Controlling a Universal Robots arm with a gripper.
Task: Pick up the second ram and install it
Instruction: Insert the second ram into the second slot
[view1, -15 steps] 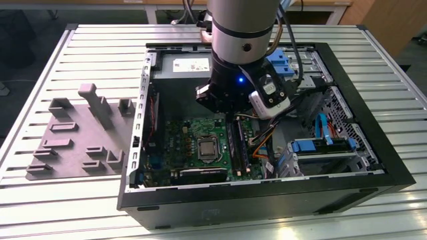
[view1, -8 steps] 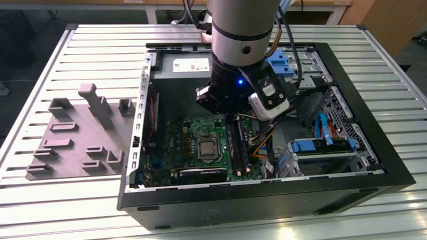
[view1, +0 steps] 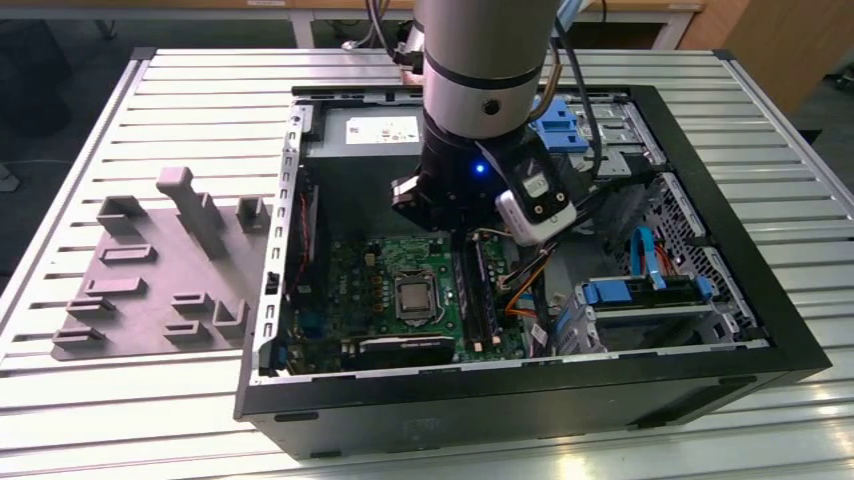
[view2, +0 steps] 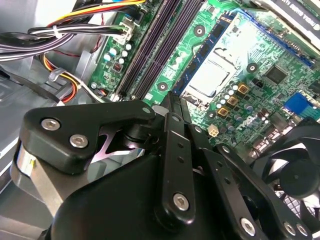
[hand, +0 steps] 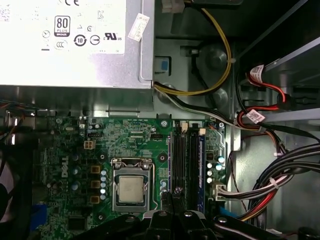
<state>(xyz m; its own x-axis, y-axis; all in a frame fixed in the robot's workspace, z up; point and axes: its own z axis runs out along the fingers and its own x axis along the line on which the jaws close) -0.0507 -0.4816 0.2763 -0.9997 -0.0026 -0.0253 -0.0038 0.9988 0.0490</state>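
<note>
Gripper (view2: 170, 101) sits right over the motherboard's (hand: 75, 150) memory slots (hand: 187, 160), grip state we can't tell; we judge the second ram (view1: 475, 300) is the dark strip lengthwise along them, just beneath.

The power supply's (hand: 75, 45) big white label (hand: 65, 30) carries black print, a round badge and a row of certification marks. A small white sticker (hand: 138, 26) with print sits at its edge. The motherboard (hand: 135, 145) bears white lettering (hand: 64, 170) beside the processor socket. Two cable tags (hand: 256, 74) hold small print. In the exterior view the label (view1: 380, 130) is a white patch with unreadable marks.
</note>
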